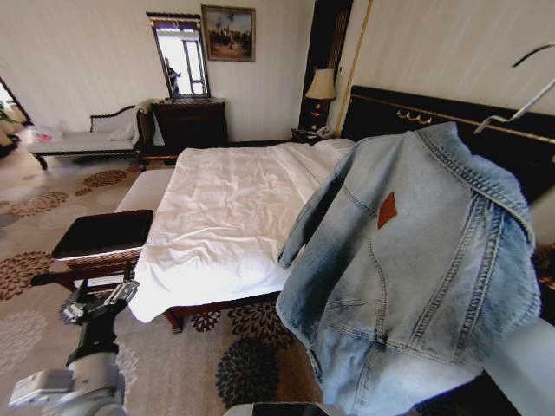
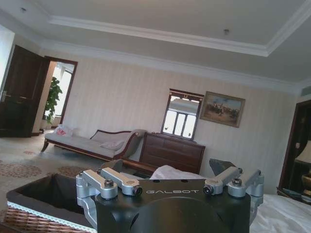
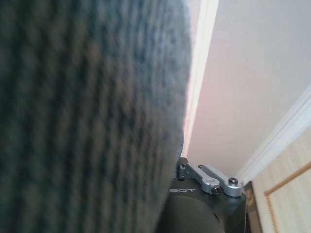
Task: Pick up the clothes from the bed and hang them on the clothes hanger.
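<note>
denim jacket [image 1: 416, 277] cut off by bottom edge, hanger [image 1: 520, 104] partly hidden, right gripper's fingers [image 3: 214, 182] behind cloth

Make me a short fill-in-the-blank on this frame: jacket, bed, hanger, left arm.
1. The denim jacket hangs in the air on the robot's ____ side.
2. The white bed has a ____ headboard.
3. The thin wire hanger shows ____ the jacket's collar in the head view.
4. The left gripper is low, near the dark ____ at the foot of the bed.

Missing words: right; black; above; bench
</note>
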{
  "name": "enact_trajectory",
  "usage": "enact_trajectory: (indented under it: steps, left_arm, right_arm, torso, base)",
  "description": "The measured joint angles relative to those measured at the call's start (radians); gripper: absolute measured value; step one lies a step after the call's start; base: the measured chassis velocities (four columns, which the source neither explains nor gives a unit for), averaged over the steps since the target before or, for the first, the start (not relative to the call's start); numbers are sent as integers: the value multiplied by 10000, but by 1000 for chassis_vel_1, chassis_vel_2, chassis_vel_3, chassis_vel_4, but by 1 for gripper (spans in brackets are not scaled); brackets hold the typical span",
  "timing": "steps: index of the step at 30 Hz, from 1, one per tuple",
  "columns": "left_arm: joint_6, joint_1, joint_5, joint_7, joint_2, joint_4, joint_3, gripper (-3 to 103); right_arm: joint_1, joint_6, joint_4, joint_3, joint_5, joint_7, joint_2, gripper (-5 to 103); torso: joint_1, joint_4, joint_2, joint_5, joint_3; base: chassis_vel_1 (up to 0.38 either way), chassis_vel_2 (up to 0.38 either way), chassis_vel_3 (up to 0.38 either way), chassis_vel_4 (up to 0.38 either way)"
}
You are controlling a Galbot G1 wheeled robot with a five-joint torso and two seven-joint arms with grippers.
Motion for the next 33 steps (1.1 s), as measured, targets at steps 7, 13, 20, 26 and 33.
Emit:
enact_trajectory:
  steps: [7,13,20,26,33]
  left_arm:
    - [-3,25,65,15,47,0,37,100]
    - [-8,46,76,47,131,0,44,100]
    - [-30,33,139,156,122,0,153,100]
    - [-46,-11,149,189,149,0,168,100]
    - [-67,-86,139,208,160,0,194,100]
  right_arm:
    - [-582,17,169,452,-180,-3,353,21]
    - [-1090,118,245,891,-471,-139,730,21]
    - [-1629,195,422,1279,-699,-268,1188,21]
    - [-1756,232,514,1330,-721,-287,1366,21]
    - [-1783,341,588,1337,-625,-283,1431,21]
  torso:
    - [-3,-1,0,2,0]
    - [-2,0,0,0,0]
    - [-2,-2,0,2,-1]
    - [-2,-3,0,2,0]
    - [-2,0,1,0,0]
  base:
    - [-36,-40,-32,-37]
    - [-65,-67,-78,-73]
    - [-109,-109,-102,-102]
    - [-125,-129,-127,-130]
    - [-123,-124,-124,-112]
